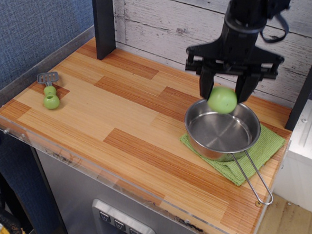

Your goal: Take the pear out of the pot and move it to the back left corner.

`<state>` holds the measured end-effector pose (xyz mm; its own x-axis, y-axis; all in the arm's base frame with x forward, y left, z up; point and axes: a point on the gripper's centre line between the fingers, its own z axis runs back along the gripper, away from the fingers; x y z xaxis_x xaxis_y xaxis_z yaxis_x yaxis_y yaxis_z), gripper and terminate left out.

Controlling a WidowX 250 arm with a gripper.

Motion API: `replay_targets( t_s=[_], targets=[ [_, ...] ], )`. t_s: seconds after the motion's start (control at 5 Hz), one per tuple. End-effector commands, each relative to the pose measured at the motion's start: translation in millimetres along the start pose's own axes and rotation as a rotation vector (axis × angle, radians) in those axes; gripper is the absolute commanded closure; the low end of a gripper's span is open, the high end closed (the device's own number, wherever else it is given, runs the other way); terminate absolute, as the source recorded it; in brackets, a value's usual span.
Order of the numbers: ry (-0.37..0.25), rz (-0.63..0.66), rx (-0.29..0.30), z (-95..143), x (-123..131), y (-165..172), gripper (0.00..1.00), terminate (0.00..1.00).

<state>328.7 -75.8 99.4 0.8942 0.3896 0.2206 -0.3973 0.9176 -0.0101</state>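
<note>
Holding the pear (222, 99) between its two black fingers (206, 86), my gripper (224, 93) hangs over the back rim of the pot (222, 132), jaws clamped on the fruit from either side. I see the pear as a smooth, light-green, rounded lump, clear of the pan and in the air. Below the gripper the pot is a shallow round steel pan, shiny inside, with a thin wire-loop handle (255, 178) running toward the front edge. Under it lies a green cloth (260, 151) with a fine woven texture. Far to the gripper's left, near the table's front, sits a small green two-ball toy (51, 95) with a grey metal piece. The back left corner (99, 52) of the striped wood top is well left of the gripper, by a dark upright post (103, 18) and a whitewashed plank wall (162, 19).
</note>
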Motion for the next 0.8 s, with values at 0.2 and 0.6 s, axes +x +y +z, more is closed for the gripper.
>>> replay_targets(
  t_s=[0.2,0.6],
  targets=[
    [-0.117,0.180,0.002,36.4,57.4,78.4,1.00,0.00],
    [-0.102,0.326,0.061,11.6,94.9,134.2,1.00,0.00]
  ],
)
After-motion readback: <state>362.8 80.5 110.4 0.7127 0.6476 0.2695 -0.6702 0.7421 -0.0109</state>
